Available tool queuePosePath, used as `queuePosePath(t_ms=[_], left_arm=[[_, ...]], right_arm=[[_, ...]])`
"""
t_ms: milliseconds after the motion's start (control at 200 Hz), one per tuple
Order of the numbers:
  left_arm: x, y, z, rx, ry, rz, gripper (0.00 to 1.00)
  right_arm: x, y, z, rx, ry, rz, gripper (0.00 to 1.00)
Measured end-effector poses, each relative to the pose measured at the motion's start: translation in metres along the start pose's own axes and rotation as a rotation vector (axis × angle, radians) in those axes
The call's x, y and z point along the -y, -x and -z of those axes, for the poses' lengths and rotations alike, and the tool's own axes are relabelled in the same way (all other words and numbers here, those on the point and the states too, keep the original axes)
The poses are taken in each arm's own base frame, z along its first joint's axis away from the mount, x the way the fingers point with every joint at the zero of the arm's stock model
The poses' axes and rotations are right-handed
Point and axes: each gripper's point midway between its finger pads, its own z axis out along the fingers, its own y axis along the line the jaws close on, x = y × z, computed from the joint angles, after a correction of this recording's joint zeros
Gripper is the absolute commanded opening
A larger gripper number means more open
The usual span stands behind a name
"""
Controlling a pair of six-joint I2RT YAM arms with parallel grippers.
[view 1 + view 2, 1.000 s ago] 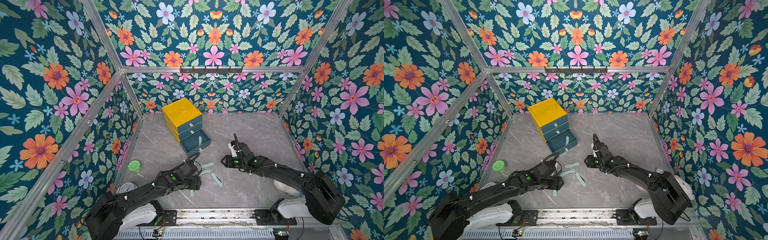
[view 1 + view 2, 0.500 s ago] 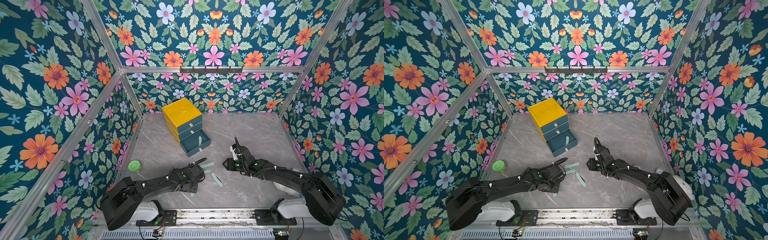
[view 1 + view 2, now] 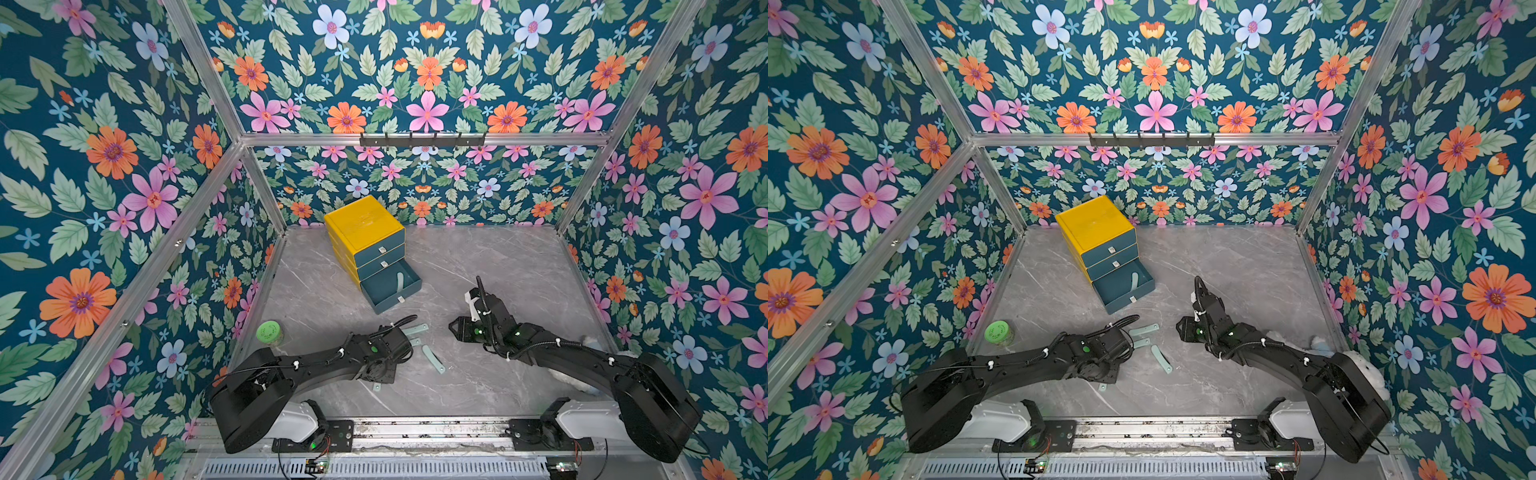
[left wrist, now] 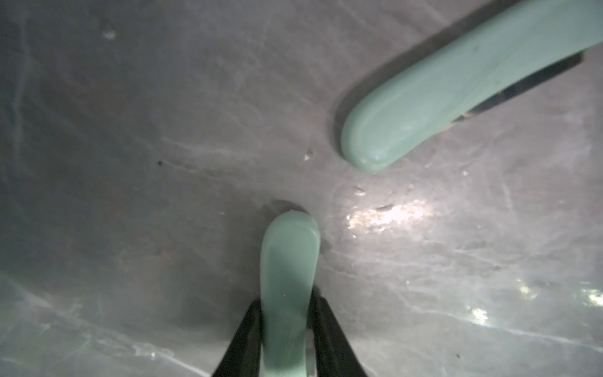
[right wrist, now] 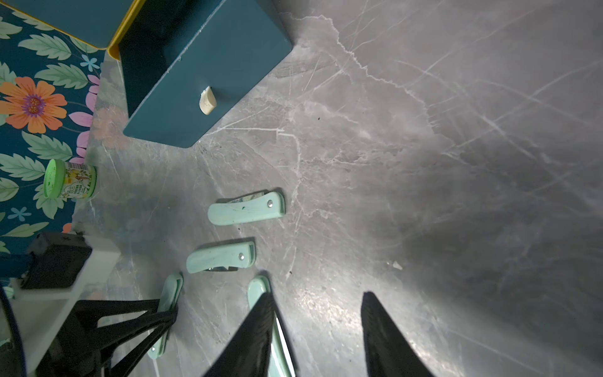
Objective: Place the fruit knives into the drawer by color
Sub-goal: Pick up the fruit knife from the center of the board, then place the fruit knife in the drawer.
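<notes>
The left gripper (image 4: pixel 287 303) has come down and closed on a mint-teal knife (image 4: pixel 289 258).

Walls (image 3: pixel 428 62): dark teal paper on 3 sides, printed with large orange, pink and pale blue flowers and green leaves. Aluminium frame bars (image 3: pixel 291 139) at corners and across back wall. Black hook rail (image 3: pixel 422 141) mounted mid-crossbar. Table (image 3: pixel 498 257): grey marble-look top, pale veins, fine scratches. Light from above; bright glare patch (image 4: pixel 388 215) on table surface, soft shadows elsewhere.
</notes>
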Motion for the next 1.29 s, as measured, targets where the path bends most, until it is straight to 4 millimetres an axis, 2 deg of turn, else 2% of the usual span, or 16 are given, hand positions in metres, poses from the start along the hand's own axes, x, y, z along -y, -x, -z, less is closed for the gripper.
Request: queuePosePath(t_ms=[195,320,460,635,775,895,1015,1155,1295], left_arm=[[0.002,0.003,0.003,0.011,-0.006,0.005,0.2],[0.01,0.011,0.013,0.026,-0.04,0.016,0.2],[0.02,0.037,0.041,0.115,-0.073,0.027,0.2],[0.021,0.069,0.076,0.235,-0.05,0.033,0.21],[0.018,0.111,0.108,0.36,-0.008,0.043,0.21],[0.013,0.16,0.135,0.488,0.052,0.051,0.21],[0.003,0.211,0.149,0.584,0.128,0.06,0.21],[0.0,0.262,0.153,0.66,0.238,0.031,0.22],[-0.001,0.297,0.134,0.662,0.328,-0.01,0.22]], right_arm=[[0.001,0.002,0.0,0.01,-0.001,-0.005,0.47],[0.0,0.004,0.0,0.016,0.002,-0.007,0.47],[0.0,0.005,0.0,0.019,0.004,-0.01,0.47],[-0.001,0.007,0.0,0.022,0.006,-0.011,0.47],[-0.003,0.01,0.001,0.028,0.01,-0.01,0.47],[-0.004,0.011,0.002,0.034,0.013,-0.011,0.47],[-0.004,0.012,0.004,0.037,0.015,-0.011,0.47],[-0.004,0.012,0.009,0.053,0.018,-0.009,0.47],[0.002,0.005,0.013,0.05,0.015,-0.018,0.48]])
